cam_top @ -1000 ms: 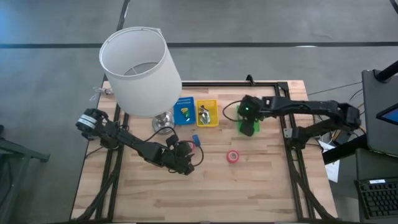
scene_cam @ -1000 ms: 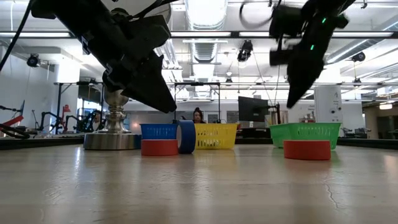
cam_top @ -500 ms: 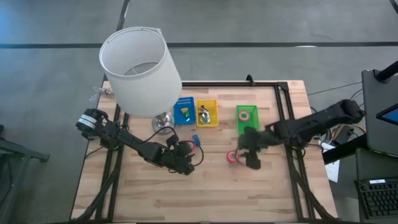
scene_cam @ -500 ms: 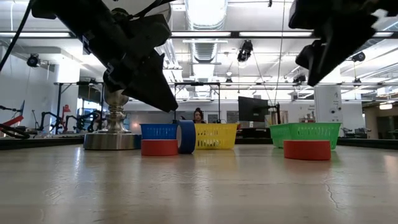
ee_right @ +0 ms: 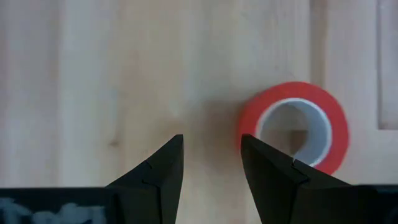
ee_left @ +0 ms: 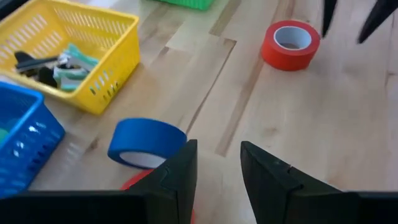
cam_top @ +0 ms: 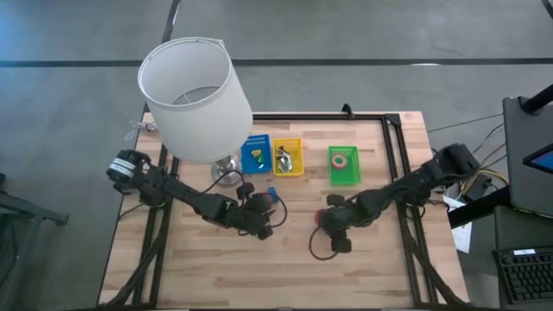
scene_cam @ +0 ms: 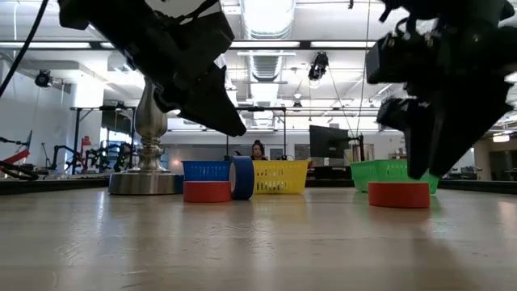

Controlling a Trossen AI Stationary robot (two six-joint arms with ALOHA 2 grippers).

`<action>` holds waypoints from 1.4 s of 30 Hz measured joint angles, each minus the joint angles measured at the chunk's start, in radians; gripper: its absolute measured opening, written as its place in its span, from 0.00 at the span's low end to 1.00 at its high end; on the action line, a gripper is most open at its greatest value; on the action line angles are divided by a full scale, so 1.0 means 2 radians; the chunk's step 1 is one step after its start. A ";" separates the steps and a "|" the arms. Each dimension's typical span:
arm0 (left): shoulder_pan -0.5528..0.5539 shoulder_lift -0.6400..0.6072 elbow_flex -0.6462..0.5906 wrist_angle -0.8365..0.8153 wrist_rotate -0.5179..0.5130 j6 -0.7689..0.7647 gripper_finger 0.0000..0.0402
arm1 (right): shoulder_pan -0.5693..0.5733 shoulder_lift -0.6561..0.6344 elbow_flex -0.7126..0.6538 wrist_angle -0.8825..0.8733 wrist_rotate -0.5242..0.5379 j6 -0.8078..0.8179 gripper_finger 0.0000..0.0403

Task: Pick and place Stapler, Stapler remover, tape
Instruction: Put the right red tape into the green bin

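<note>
One red tape roll [ee_right: 292,127] lies flat on the table. My right gripper [ee_right: 210,165] is open and hovers close over it, one finger above its rim; in the low view it [scene_cam: 420,170] stands just above the roll [scene_cam: 398,194]. A second red roll [cam_top: 341,160] lies in the green tray [cam_top: 343,175]. A third [ee_left: 140,180] lies by an upright blue roll [ee_left: 146,143], just ahead of my open left gripper [ee_left: 217,168]. The stapler remover [ee_left: 59,65] lies in the yellow tray [ee_left: 106,93]. I cannot make out the stapler.
A blue tray [cam_top: 256,154] with small coloured pieces stands left of the yellow one. A lamp with a big white shade [cam_top: 194,95] and a metal base [cam_top: 226,168] stands at the table's far left. Bare wood lies along the near edge [cam_top: 285,276].
My right gripper has swung from above the green tray toward the near edge and come down over the red roll on the table; a red roll now shows in the green tray. My left gripper has shifted slightly toward the blue roll.
</note>
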 joint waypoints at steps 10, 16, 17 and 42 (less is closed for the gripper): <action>0.019 0.000 0.000 0.005 0.000 0.024 0.31 | -0.009 0.008 0.003 -0.001 0.063 -0.001 0.40; 0.025 0.000 0.000 0.006 0.002 0.024 0.31 | -0.011 0.008 -0.002 -0.001 0.062 0.010 0.40; 0.025 0.000 0.000 0.007 0.004 0.024 0.31 | -0.011 0.008 -0.004 -0.001 0.061 0.018 0.40; 0.025 0.000 0.000 0.008 0.021 0.015 0.31 | -0.011 0.041 -0.028 0.033 0.056 0.017 0.17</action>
